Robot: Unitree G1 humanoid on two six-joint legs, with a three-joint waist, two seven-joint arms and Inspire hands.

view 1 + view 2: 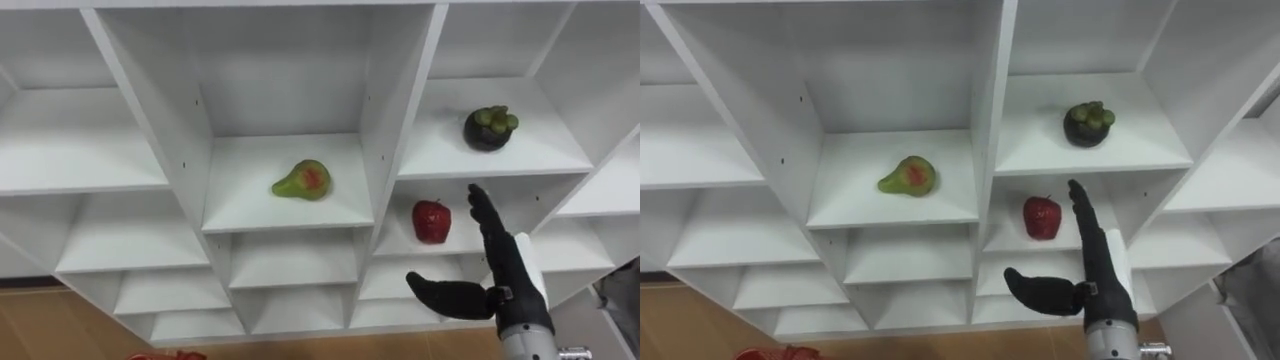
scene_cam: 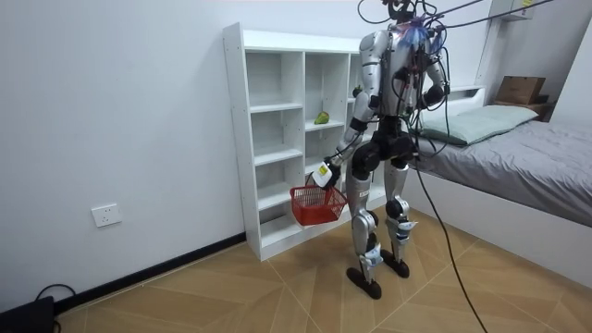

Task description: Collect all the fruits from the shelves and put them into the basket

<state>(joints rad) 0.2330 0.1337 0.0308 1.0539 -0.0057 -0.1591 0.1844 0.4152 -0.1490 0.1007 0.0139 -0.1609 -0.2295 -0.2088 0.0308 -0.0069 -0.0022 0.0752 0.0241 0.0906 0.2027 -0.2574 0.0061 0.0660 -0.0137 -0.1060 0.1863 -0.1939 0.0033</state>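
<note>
Robot at the white closet (image 1: 395, 120), lining up on the red apple.

Its left hand (image 2: 325, 176) hangs low, curled round the red basket (image 2: 317, 205) handle, likely to receive fruit. A pear (image 1: 303, 180) lies mid-shelf in the centre compartment. The red apple (image 1: 431, 220) sits lower right, near its shelf's front edge. The right hand (image 1: 503, 280) is just beside it, empty, fingers straight, thumb spread. A mangosteen (image 1: 489, 127) waits above.
</note>
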